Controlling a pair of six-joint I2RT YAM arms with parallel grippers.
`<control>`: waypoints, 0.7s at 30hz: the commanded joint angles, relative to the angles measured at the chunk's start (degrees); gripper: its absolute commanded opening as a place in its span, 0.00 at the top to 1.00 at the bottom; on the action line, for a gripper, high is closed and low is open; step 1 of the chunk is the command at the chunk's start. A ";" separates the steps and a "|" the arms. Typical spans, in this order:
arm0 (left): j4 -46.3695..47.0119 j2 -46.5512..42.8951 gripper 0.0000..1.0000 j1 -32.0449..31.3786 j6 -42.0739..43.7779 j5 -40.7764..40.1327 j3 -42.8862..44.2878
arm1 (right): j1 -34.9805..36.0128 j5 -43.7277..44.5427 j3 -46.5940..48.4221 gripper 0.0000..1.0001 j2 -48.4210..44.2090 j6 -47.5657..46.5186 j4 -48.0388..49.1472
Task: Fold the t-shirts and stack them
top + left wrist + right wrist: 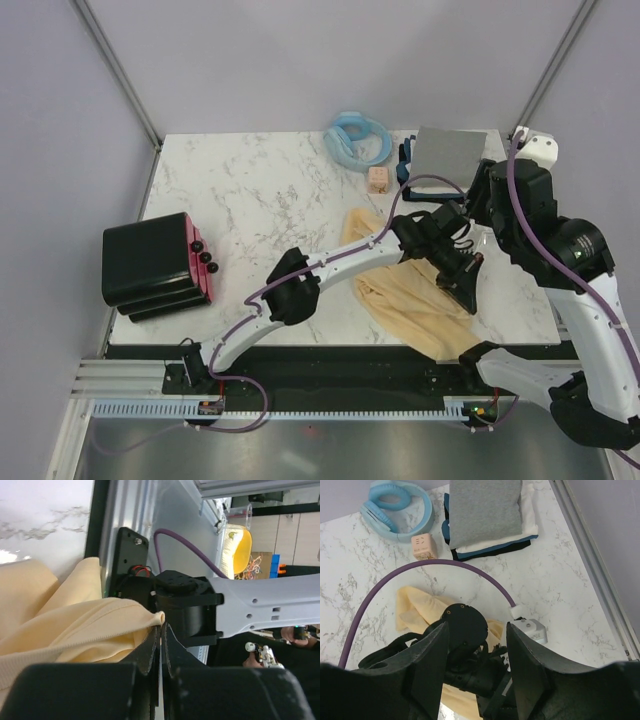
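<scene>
Your left pincer looks clenched on an edge of the yellow t-shirt, which lies bunched to its left on the surface. Your right pincer hangs partly open above, holding nothing.

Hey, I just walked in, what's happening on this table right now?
The left arm's tool is pinched shut on an edge of the pale yellow t-shirt, which lies crumpled and unfolded at the near right of the marble table. The right arm's tool hangs open above that spot, holding nothing. At the far right corner sits a stack of folded t-shirts, grey on top. Light blue headphones and a small pink cube lie beside it.
</scene>
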 commanded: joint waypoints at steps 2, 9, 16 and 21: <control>6.08 0.06 0.96 -1.82 -4.05 5.91 0.38 | -0.13 -1.70 -1.53 0.42 0.46 -2.60 -0.33; 5.73 -12.14 0.59 1.78 2.01 -5.56 -16.72 | -0.13 -1.09 -3.30 0.41 1.69 -4.89 1.43; 11.60 -33.49 0.59 12.03 0.53 -25.26 -40.72 | -0.92 -9.13 -3.30 0.35 8.62 -10.33 4.33; 13.56 -51.23 0.59 21.63 -3.35 -35.71 -59.02 | -1.71 -19.70 -2.68 0.35 17.85 -12.98 7.75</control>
